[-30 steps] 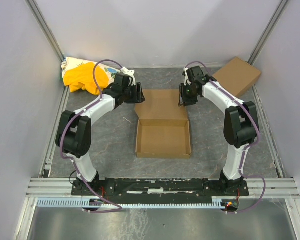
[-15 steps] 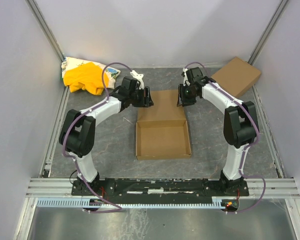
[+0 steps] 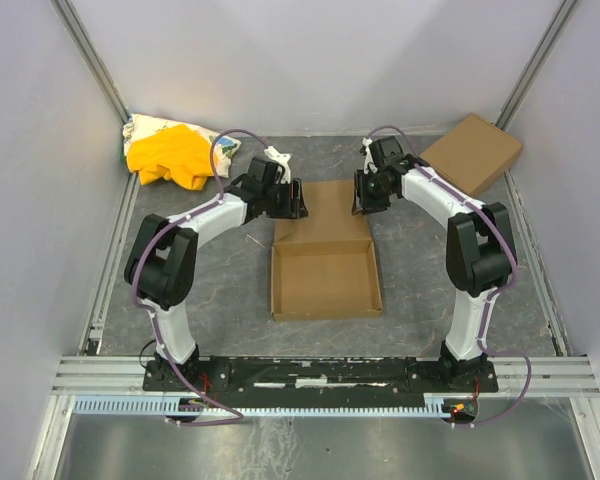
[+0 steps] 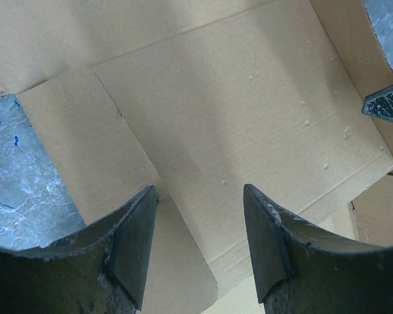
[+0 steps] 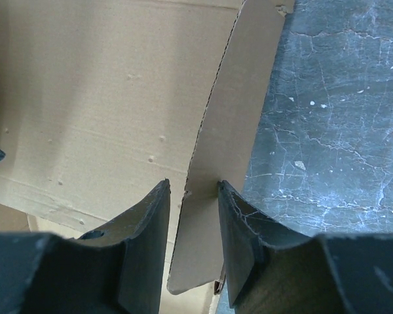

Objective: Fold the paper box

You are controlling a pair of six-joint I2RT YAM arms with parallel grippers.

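Over the last second the left end effector has swung right from the left edge of the lid further in over it, while the right end effector has shifted only slightly inward at the lid's right edge. The paper box lies in the middle of the tabletop. Its shallow tray is nearest the arm bases, walls up. The lid is laid open and runs away from the tray toward the back wall.

In the left wrist view the left end effector is wide open above the inner face of the lid. The lid's left side flap lies under its left finger and nothing is gripped. In the right wrist view the right end effector has its fingers only a narrow gap apart. They sit astride the lid's right side flap, whose crease runs up between them. The flap is not pinched flat, and I cannot tell whether either pad touches it.

A second cardboard box sits closed in the far right corner, close beside the right arm. A yellow-and-white cloth bundle lies in the far left corner
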